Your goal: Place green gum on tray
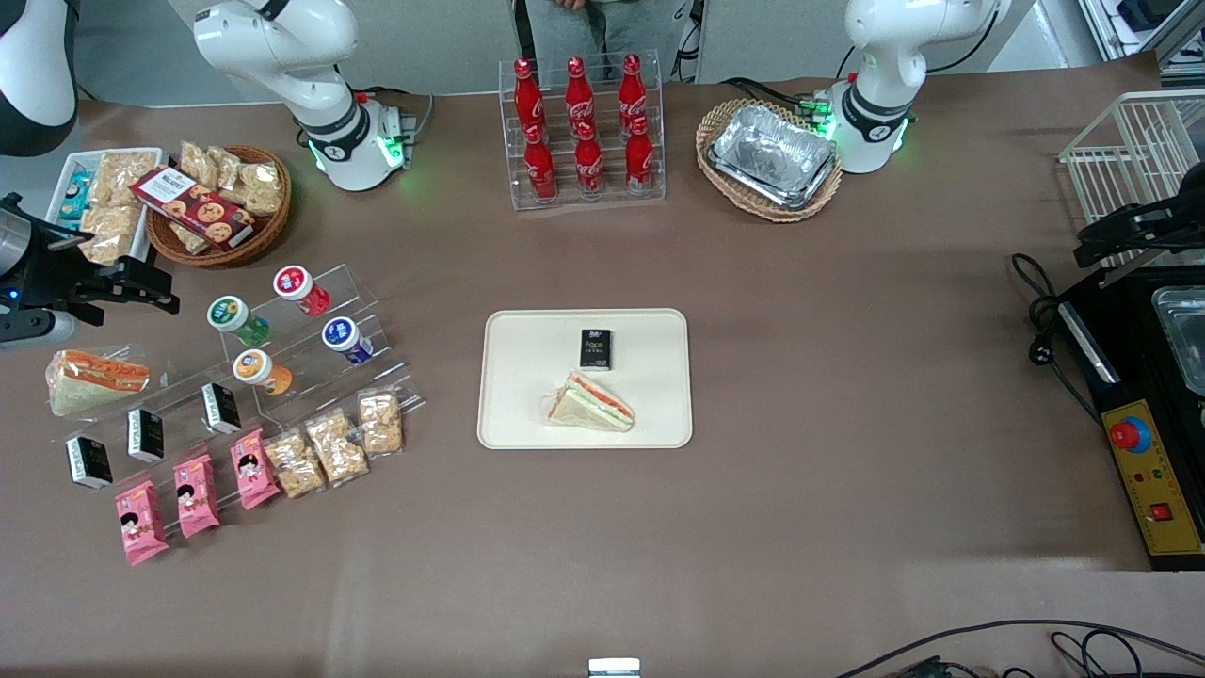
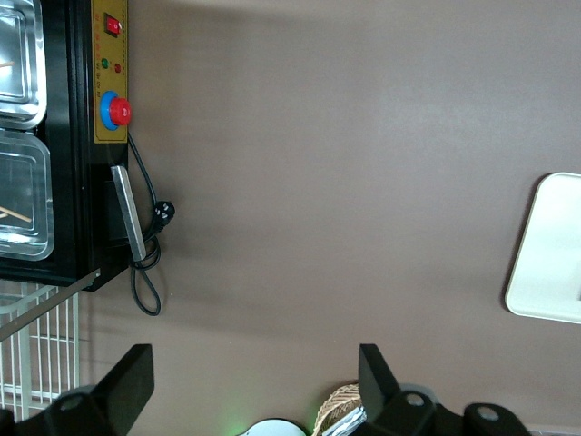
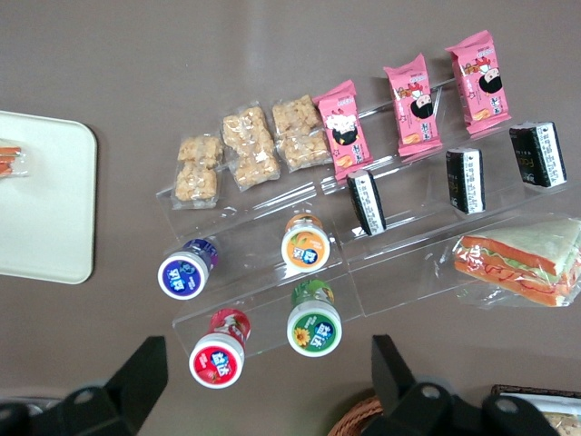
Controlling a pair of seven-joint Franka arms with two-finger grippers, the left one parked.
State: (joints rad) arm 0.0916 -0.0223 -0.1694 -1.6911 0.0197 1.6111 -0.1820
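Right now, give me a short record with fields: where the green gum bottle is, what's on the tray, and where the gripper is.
target: small green gum bottle with white-rimmed lid, on the clear acrylic step display, beside the red-lidded bottle
destination: cream rectangular tray, mid-table
tray contents: wrapped sandwich, small black box
gripper: right arm's gripper open, above the table at the working arm's end, holding nothing
task status: gum not yet picked

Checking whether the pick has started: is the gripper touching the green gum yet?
Apart. The front view shows the gripper short of the green gum, with bare table between them; its fingers are open.
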